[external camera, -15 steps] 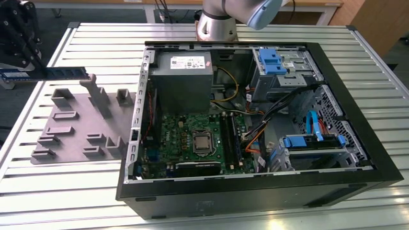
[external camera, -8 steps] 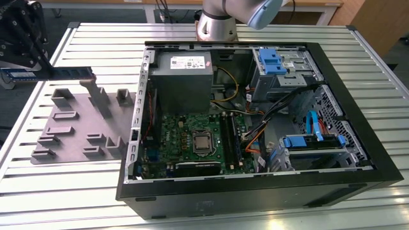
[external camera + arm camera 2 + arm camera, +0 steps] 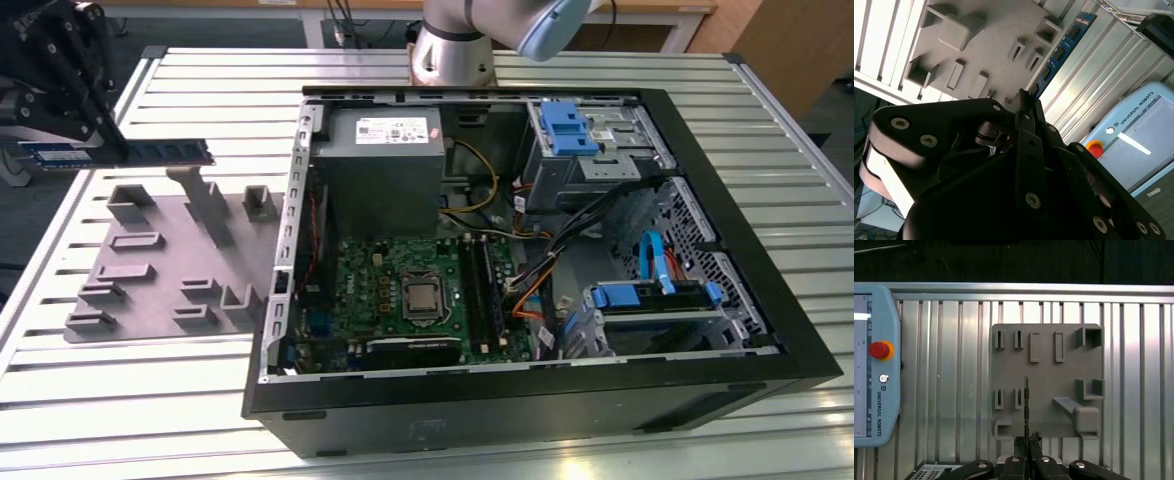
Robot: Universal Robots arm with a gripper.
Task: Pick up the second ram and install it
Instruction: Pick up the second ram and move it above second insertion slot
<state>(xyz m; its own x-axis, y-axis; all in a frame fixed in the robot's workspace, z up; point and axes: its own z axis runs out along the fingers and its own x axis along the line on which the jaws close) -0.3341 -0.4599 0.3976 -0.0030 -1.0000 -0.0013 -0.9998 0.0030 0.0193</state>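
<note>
1. Gripper (image 3: 110, 148): the jaws are clenched on the second ram. We log the same grip in both wrist views (image 3: 1026, 441) (image 3: 1026, 97).
2. Second ram (image 3: 167, 152): a long blue stick, held level in the air above the grey fixture plate (image 3: 160, 270) and clear of its surface. In the first wrist view it shows edge-on (image 3: 1026, 405) over the plate (image 3: 1046, 385). In the second wrist view its blue face and dark chips show (image 3: 1060, 50).
3. Grey fixture plate: it carries raised brackets and slots, also seen in the second wrist view (image 3: 989, 35).
4. Slatted metal table (image 3: 214, 85): it lies directly under the plate.
5. Open computer case (image 3: 534, 400): it stands just beside the plate, on the exterior view's right, with a green motherboard (image 3: 387, 290) inside.
6. Teach pendant (image 3: 874, 365): it sits apart from the plate and has a red button (image 3: 879, 350).
</note>
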